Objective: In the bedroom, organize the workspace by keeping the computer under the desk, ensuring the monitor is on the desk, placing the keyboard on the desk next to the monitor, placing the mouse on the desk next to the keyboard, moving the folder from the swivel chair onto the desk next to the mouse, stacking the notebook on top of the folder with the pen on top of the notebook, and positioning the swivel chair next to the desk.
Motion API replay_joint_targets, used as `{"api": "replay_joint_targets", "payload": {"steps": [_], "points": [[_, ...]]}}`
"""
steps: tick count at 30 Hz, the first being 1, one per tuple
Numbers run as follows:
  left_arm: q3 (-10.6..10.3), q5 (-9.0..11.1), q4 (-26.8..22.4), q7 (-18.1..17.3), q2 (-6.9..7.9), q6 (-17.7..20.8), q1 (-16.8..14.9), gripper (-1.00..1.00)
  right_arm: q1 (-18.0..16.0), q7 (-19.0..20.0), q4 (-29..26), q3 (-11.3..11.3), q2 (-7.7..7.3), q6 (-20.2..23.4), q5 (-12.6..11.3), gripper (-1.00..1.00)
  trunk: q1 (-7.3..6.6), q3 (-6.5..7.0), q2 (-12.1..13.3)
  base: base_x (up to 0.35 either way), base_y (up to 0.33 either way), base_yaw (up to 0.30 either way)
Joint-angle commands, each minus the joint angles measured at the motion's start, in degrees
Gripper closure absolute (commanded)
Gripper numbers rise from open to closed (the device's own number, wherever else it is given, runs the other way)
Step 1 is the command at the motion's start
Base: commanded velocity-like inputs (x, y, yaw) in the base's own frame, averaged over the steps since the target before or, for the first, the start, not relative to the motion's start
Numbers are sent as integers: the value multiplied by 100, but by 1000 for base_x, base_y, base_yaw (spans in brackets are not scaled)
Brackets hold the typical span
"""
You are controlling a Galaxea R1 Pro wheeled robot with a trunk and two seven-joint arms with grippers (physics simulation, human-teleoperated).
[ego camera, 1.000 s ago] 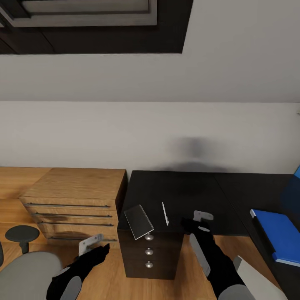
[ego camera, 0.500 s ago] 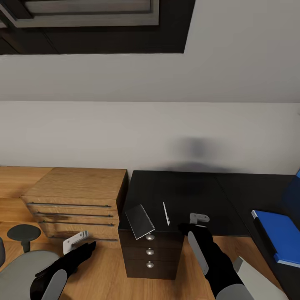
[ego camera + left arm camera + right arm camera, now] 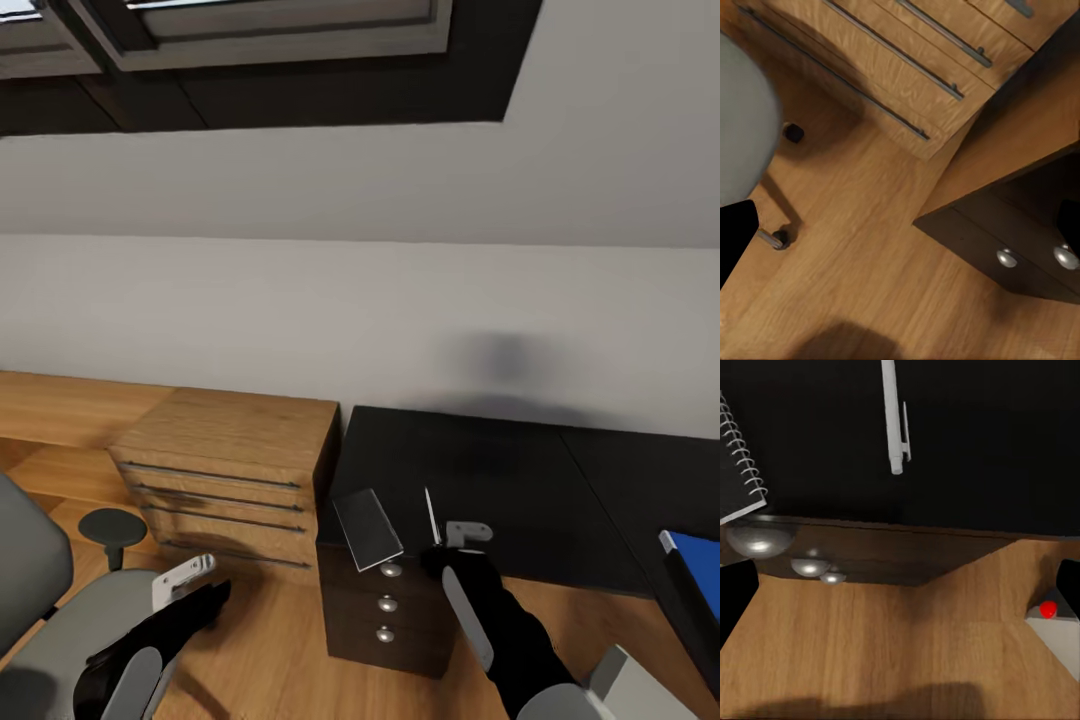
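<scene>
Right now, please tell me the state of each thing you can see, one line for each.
pen: lying flat on the desk, not held.
notebook: closed, overhanging the desk's front edge.
desk drawers: all three shut.
wooden cabinet drawers: shut.
swivel chair: upright, on the floor.
right claw: near the pen, empty.
left claw: beside the chair, empty.

Black arms with grey panels; pale grey left claw (image 3: 185, 578) and right claw (image 3: 467, 533).
</scene>
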Motion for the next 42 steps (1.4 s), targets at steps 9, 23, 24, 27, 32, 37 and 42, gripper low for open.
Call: {"api": "replay_joint_targets", "payload": {"steps": [9,23,24,27,32,37,42], "points": [[-47,54,1,58,2,12,-6,-100,-5,-56,46,128,-61,-132,-38,-100,1,-31,-7,164,0,99],[-58,44,7,61,2,5,-6,-100,-6,-56,168,114,-274,-295,-58,-100,1,-33,-7,146,0,6],[-59,43,8,59,2,7,-6,-100,-6,-56,171,113,-275,-297,-55,-100,1,-33,-7,206,0,0],[-59,44,10,61,2,10,-6,-100,-7,-56,178,110,-281,-302,-48,-100,1,-33,-7,118,0,0],[-59,41,11,60,-2,11,-6,-100,-5,-56,202,109,-280,-309,-44,-100,1,-33,-7,45,0,0],[-59,41,11,59,-1,12,-6,-100,-8,-56,220,108,-286,-311,-43,-100,1,-33,-7,34,0,0],[-158,16,-86,44,-98,-22,-103,-100,-22,-107,141,111,-192,-360,-25,-100,1,-33,-7,72,0,0]]}}
